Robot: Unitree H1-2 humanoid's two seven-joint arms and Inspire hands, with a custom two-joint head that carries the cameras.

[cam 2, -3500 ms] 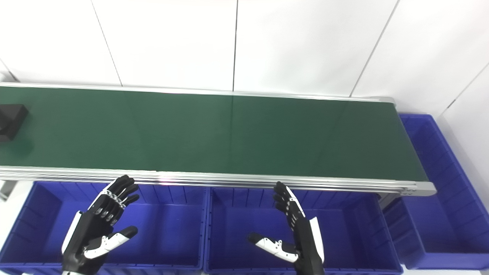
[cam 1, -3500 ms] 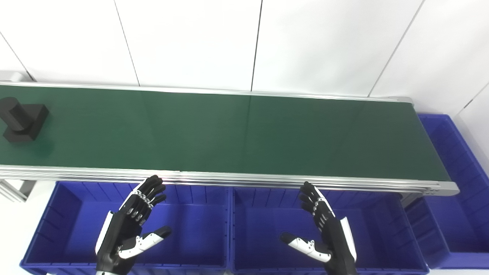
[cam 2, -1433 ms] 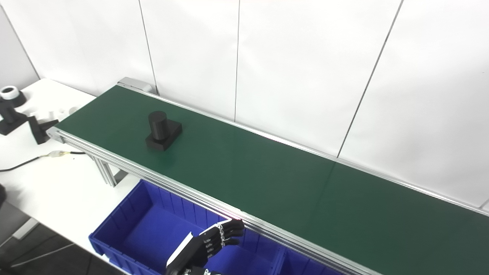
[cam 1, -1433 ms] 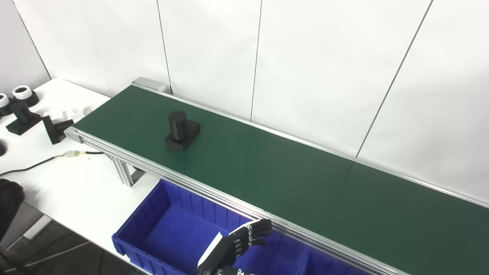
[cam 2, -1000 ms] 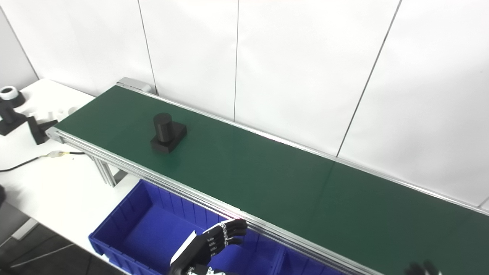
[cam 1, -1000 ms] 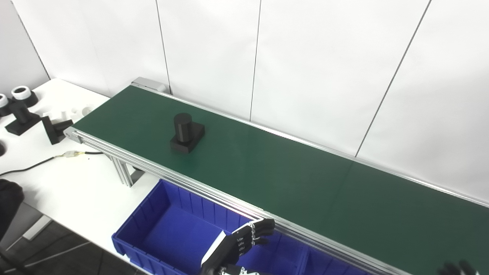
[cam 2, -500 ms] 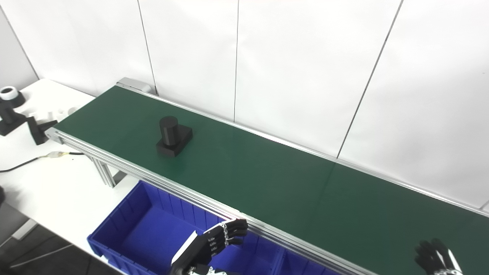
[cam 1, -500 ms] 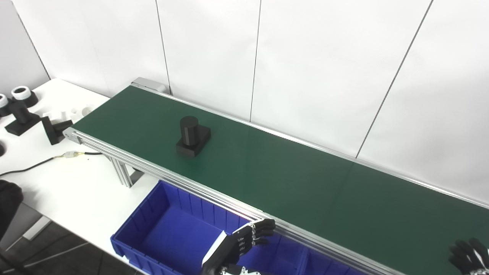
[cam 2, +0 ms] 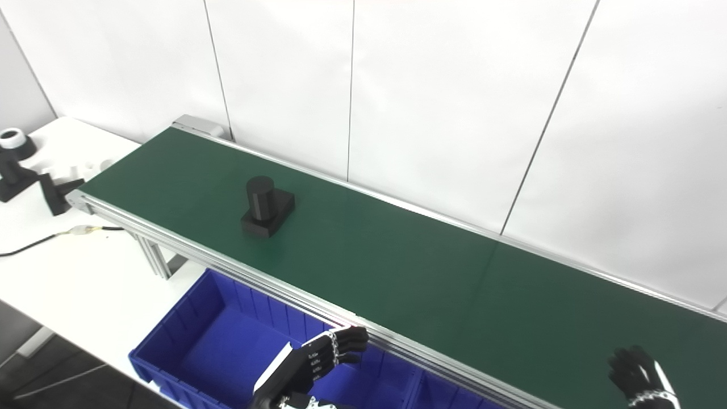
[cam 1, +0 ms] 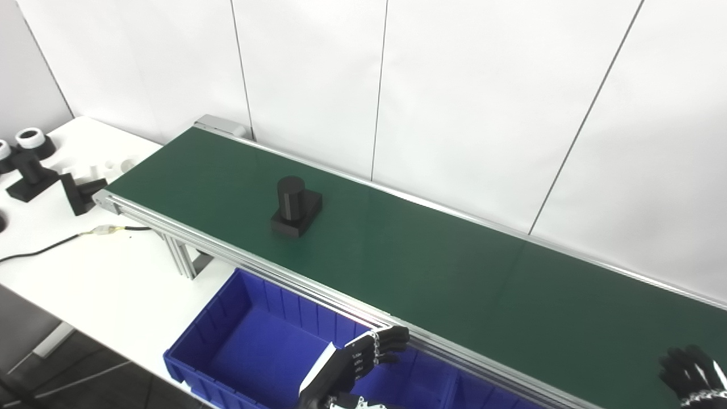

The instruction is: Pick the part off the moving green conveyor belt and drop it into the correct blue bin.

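A black part (cam 1: 295,207), a cylinder standing on a square base, rides on the green conveyor belt (cam 1: 397,255) in its left half. My left hand (cam 1: 358,363) is open and empty over the blue bin (cam 1: 250,341) in front of the belt, well to the right of and nearer than the part. My right hand (cam 2: 639,372) shows only as fingertips at the bottom right edge, over the belt's near side, fingers spread and empty.
A white table (cam 1: 85,267) lies left of the belt with several black and white parts (cam 1: 34,170) and a cable (cam 1: 57,244). A second blue bin (cam 1: 483,395) starts right of the first. A white panelled wall stands behind the belt.
The camera swung left after the first frames. Since then the part has travelled right along the belt. The right hand came into view at the bottom right. The left hand has barely moved.
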